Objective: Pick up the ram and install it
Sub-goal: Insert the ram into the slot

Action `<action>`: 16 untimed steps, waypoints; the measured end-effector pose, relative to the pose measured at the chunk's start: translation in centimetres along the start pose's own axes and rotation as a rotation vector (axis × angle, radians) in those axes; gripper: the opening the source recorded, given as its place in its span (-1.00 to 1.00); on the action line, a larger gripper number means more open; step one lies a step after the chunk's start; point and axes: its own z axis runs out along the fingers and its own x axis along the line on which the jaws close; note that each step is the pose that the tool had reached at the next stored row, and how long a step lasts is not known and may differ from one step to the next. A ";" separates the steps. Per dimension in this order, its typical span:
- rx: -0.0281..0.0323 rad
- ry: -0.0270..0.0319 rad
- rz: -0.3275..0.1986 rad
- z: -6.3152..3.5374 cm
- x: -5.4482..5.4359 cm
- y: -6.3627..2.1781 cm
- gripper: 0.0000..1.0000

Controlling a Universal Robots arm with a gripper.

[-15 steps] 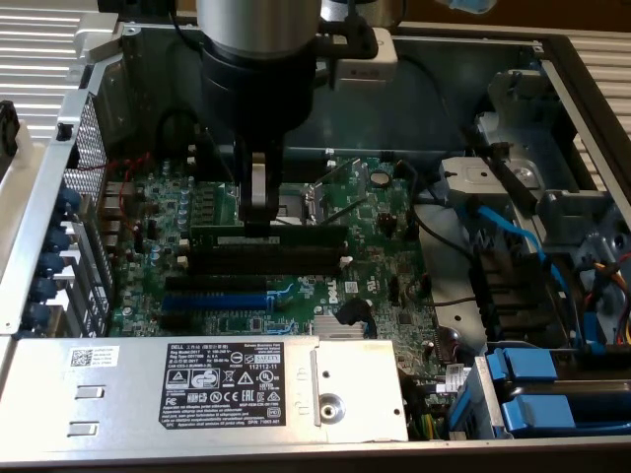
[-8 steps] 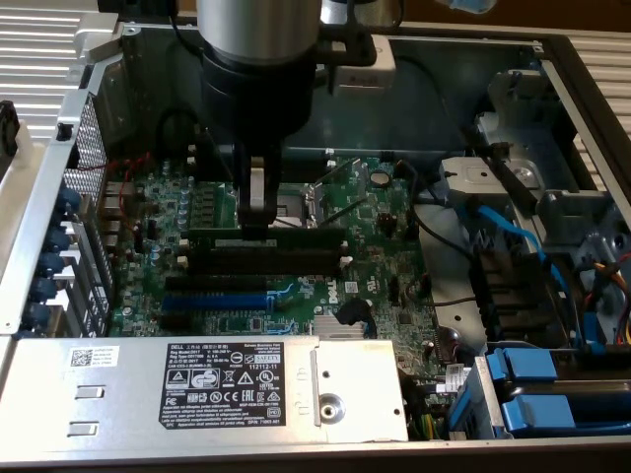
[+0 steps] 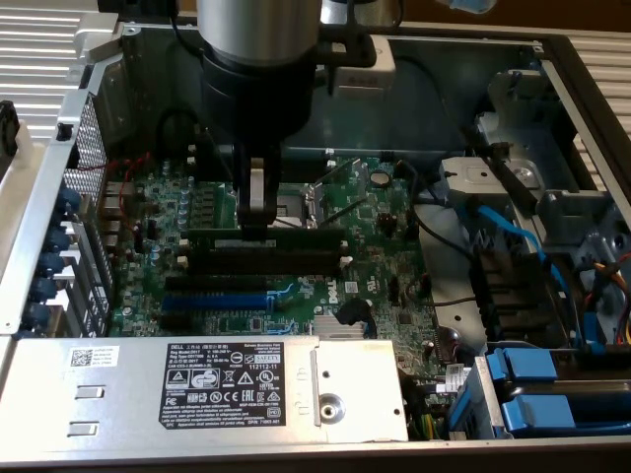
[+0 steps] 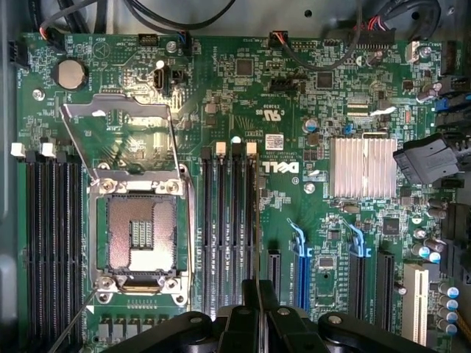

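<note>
Inside the open computer case (image 3: 463, 69), the hand (image 3: 257, 229) pinches the ram (image 3: 306, 240) upright over the green motherboard (image 3: 380, 236).

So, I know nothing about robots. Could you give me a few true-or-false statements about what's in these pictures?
1. The processor socket is empty, with its metal frame tipped up. True.
2. The tool hangs over the blue slot. False: it is at the black slots, closed on the ram.
3. A round coin battery sits on the board. True.
4. The ram lies flat on the board. False: it stands on edge along the black slots.
</note>
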 end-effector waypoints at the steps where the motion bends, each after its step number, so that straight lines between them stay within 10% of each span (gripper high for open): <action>1: -0.0002 0.0003 0.000 0.05 0.0 0.00 -0.76; 16: 0.0002 -0.0001 0.000 0.55 0.4 -0.05 -0.76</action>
